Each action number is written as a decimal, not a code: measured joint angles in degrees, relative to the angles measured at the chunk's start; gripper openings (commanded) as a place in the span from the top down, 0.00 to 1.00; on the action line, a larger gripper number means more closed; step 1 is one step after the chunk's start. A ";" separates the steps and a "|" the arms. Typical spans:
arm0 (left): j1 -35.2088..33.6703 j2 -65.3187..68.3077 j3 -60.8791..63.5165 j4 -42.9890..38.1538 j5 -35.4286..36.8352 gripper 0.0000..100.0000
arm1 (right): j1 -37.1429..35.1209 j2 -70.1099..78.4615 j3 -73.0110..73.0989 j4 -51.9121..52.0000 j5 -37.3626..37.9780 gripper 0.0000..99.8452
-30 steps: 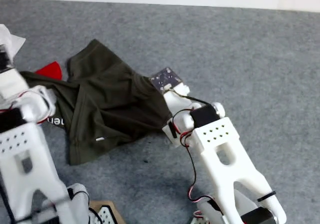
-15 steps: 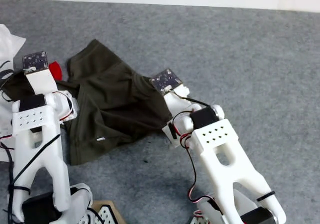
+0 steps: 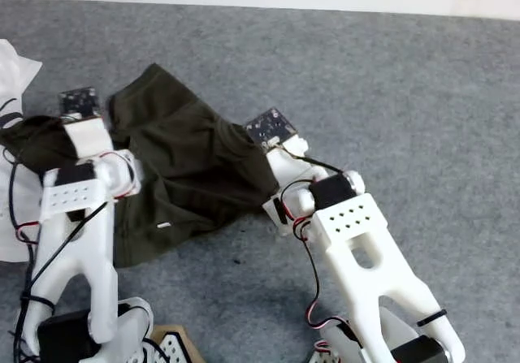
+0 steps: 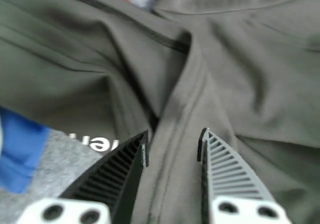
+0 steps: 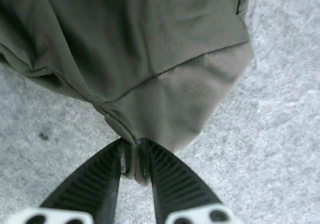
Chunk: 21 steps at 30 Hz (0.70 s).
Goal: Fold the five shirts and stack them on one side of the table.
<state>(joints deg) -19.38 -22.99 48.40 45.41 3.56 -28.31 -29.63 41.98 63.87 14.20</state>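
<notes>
Left gripper (image 4: 174, 144): fingers apart, straddling a ridge at the 9 o'clock side of the olive shirt (image 3: 187, 168); arm newly swung in.
Right gripper (image 5: 134, 151): clamped on the 4 o'clock hem, unmoved (second grasp seems imminent).
Shirt: crumpled, at 9 o'clock on the table (image 3: 390, 87).

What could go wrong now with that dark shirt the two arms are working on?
1. The right pincer is shut on just a small corner of the shirt; a pull might slip it free.
2. The left pincer is open over bunched folds, so it may grab several layers and spoil the fold.
3. Blue cloth lies at the shirt's edge and could be dragged along.
</notes>
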 measured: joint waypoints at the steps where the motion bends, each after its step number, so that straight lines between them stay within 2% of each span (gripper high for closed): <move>1: 0.53 0.00 0.62 -0.70 0.00 0.83 | 0.00 0.00 0.62 -0.53 0.00 0.99; 13: 1.14 0.00 5.27 -5.27 0.00 0.83 | 0.00 -0.09 2.02 -2.02 0.00 0.99; 21: 1.14 0.00 5.27 -11.69 0.00 0.84 | 0.00 -0.26 2.02 -2.02 0.00 0.99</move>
<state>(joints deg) -18.24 -22.99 53.67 33.71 3.56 -28.31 -29.89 44.00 61.85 14.20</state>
